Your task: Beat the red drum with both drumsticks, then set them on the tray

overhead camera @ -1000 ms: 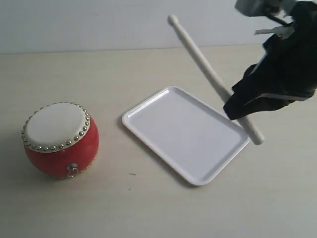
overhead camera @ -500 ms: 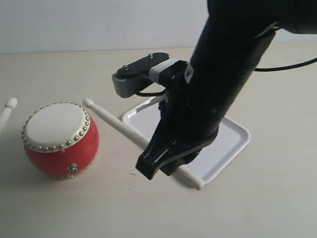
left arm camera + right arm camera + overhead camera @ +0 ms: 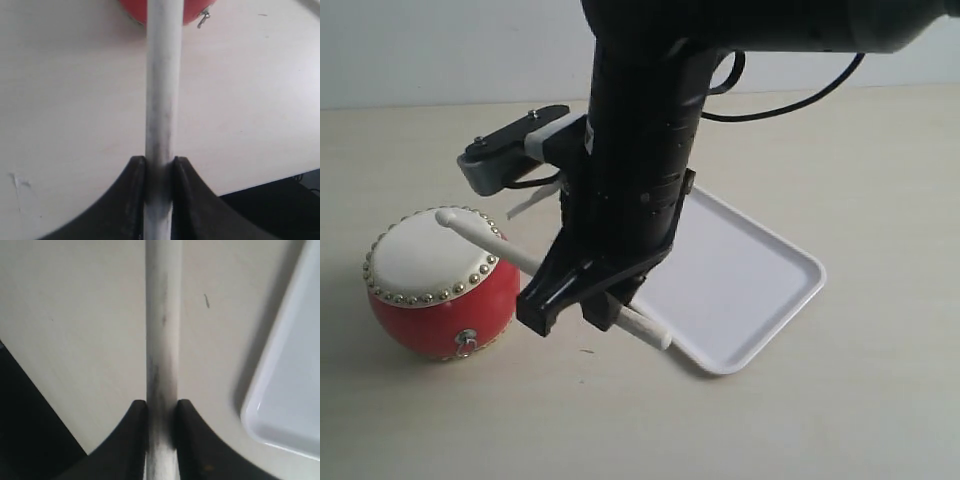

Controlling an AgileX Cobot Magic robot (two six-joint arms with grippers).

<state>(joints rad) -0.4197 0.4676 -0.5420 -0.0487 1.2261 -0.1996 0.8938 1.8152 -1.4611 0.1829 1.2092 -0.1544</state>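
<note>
The red drum (image 3: 440,285) with its cream skin stands at the left of the table. My right gripper (image 3: 575,305) has reached across the middle and is shut on a pale drumstick (image 3: 485,238); the stick's rounded tip rests on or just above the drum skin. The right wrist view shows that stick (image 3: 163,315) clamped between the right gripper's (image 3: 162,407) jaws, beside the white tray (image 3: 290,390). My left gripper (image 3: 160,165) is shut on the other drumstick (image 3: 162,75), which points at the drum (image 3: 192,12). That arm is out of the exterior view.
The tray (image 3: 760,290) lies right of the drum, partly behind the right arm. A grey camera mount (image 3: 505,160) juts from that arm above the drum. The table's near edge (image 3: 280,200) drops off close behind the left gripper.
The right arm has swung from the far right across the tray to the drum, bringing its stick's tip down over the skin. The left stick's tip has left the exterior view.
</note>
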